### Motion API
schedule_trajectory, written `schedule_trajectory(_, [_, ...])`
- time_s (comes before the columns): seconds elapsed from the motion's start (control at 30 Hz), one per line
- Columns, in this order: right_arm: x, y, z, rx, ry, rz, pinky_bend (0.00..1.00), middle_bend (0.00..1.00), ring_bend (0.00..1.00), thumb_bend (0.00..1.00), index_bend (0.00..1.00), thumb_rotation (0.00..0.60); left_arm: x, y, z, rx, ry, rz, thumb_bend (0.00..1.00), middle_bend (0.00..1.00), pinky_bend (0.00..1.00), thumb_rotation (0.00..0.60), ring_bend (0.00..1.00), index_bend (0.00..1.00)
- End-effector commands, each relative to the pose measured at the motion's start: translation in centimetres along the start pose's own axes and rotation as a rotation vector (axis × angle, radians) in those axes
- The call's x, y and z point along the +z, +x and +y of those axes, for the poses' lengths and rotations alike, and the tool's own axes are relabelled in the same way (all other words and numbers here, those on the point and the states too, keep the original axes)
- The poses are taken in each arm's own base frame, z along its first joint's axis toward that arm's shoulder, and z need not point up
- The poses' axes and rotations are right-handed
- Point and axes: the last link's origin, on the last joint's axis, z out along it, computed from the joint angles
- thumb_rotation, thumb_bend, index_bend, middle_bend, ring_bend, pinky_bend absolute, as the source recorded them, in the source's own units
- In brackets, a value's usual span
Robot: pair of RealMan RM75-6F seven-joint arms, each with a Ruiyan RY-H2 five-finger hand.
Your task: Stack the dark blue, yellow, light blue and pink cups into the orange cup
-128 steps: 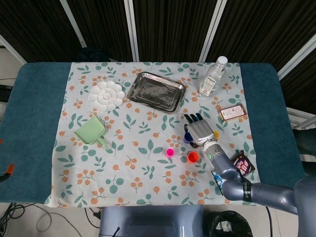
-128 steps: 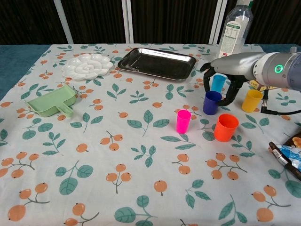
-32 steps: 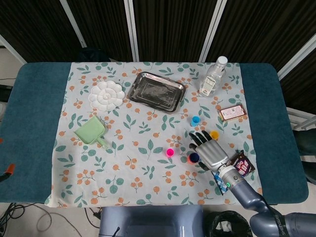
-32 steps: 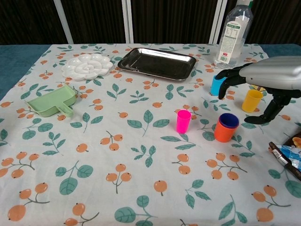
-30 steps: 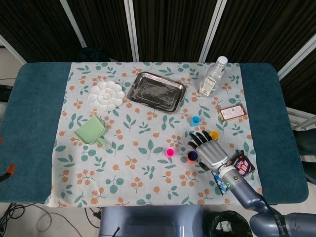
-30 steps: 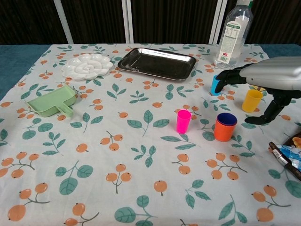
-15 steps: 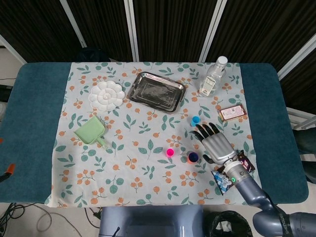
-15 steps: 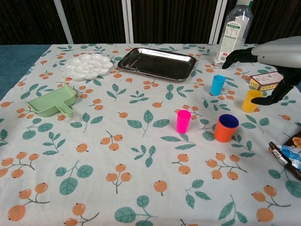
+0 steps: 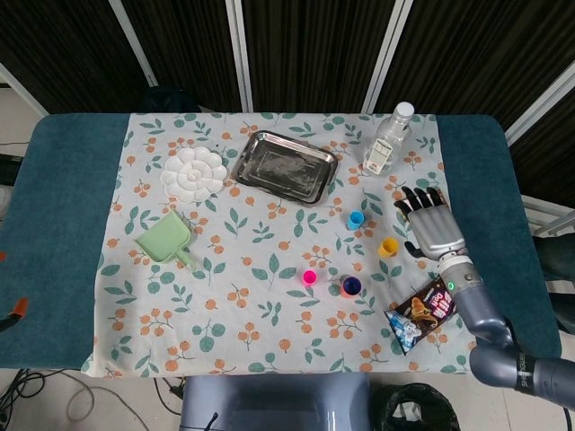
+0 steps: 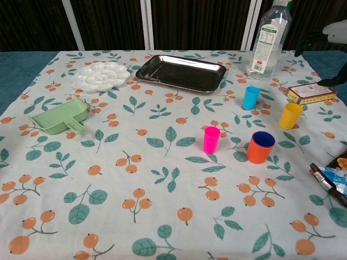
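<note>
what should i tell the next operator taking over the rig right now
Right robot hand: empty, fingers spread, above the table's right side near the small box. Left robot hand: only fingertips in view, at the left edge.
Done: dark blue cup sits nested in the orange cup.
Left: yellow cup, light blue cup and pink cup all stand upright and separate on the cloth, the yellow one closest to the right robot hand.
</note>
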Motion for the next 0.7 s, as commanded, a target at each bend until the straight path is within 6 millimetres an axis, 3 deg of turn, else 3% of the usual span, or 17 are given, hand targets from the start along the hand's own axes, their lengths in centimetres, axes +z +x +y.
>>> schedule_trajectory(0.03, [1.3, -0.9, 0.3, 0.005, -0.02, -0.044, 0.05, 0.0, 0.05, 0.41, 0.22, 0.6, 0.0, 0.0, -0.1, -0.002, 0.005, 0.002, 0.22, 0.11, 0.0, 0.6, 0.0, 0.21])
schedule_trajectory(0.3, [1.6, -2.6, 0.7, -0.006, -0.021, -0.13, 0.05, 0.0, 0.05, 0.41, 0.24, 0.6, 0.0, -0.1, -0.1, 0.002, 0.007, -0.003, 0.22, 0.12, 0.0, 0.6, 0.0, 0.21])
schedule_trajectory(0.7, [1.5, -3.9, -0.6, 0.0, 0.029, -0.153, 0.05, 0.0, 0.05, 0.41, 0.27, 0.6, 0.1, 0.0, -0.2, 0.0, 0.013, 0.0, 0.22, 0.12, 0.0, 0.6, 0.0, 0.21])
